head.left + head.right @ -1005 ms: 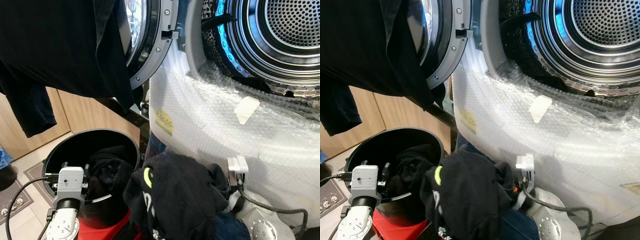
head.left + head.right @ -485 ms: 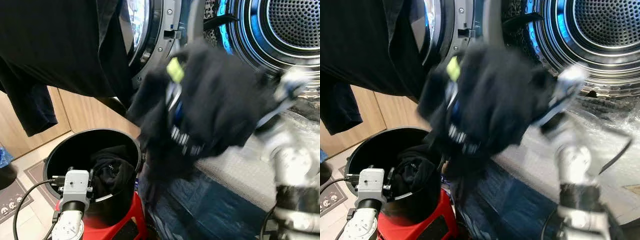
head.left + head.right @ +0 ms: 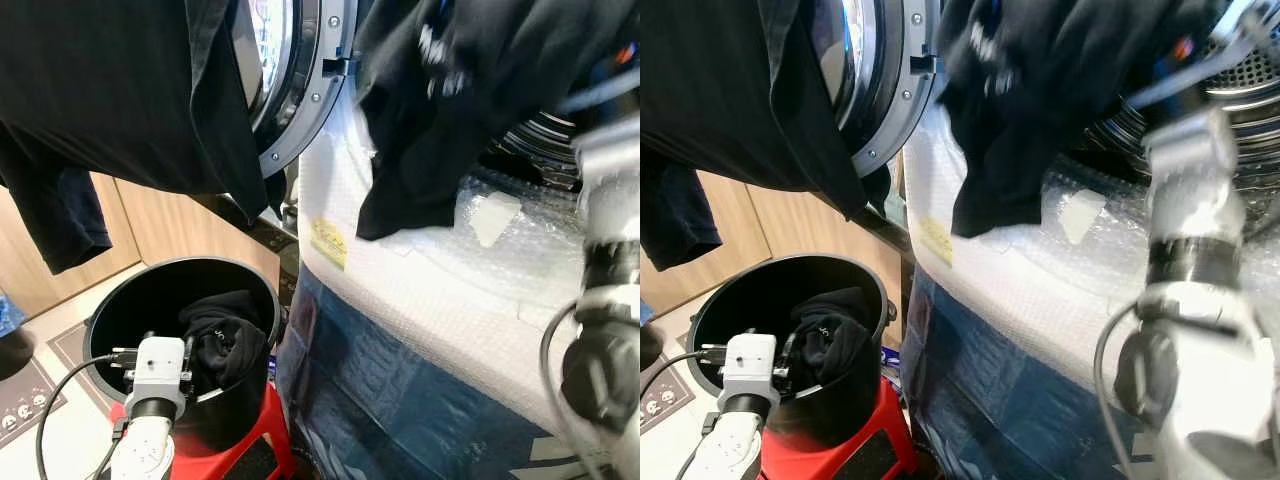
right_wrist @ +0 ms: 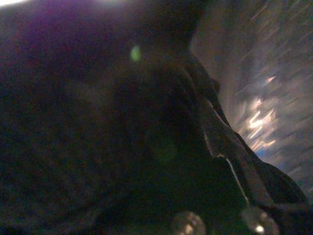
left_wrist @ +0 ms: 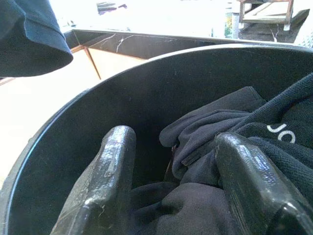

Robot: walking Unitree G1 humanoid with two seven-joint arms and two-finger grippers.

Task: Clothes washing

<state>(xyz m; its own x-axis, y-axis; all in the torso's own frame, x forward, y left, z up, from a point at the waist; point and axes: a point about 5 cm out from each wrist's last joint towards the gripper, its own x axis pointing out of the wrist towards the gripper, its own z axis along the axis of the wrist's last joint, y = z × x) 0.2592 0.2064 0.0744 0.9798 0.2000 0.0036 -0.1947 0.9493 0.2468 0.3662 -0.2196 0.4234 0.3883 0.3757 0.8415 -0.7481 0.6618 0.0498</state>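
A black garment (image 3: 440,110) with white lettering hangs high in front of the washer's drum opening (image 3: 540,140). My right arm (image 3: 1195,230) reaches up to it, and its gripper is buried in the cloth; the right wrist view shows dark fabric (image 4: 122,137) up close. Low on the left, a black bucket (image 3: 110,310) holds more black clothes (image 3: 225,335). My left gripper (image 5: 173,139) is open inside the bucket, just over those clothes (image 5: 244,122), with nothing between its fingers (image 5: 110,171).
The round washer door (image 3: 300,80) stands open to the left, with a large dark garment (image 3: 110,90) draped over it. Bubble wrap (image 3: 430,270) covers the washer front. The bucket rests on a red stool (image 3: 230,450). Wooden cabinets (image 3: 150,230) stand behind.
My right arm has swung the black garment from low beside the bucket up to the drum opening. The left arm has hardly moved.
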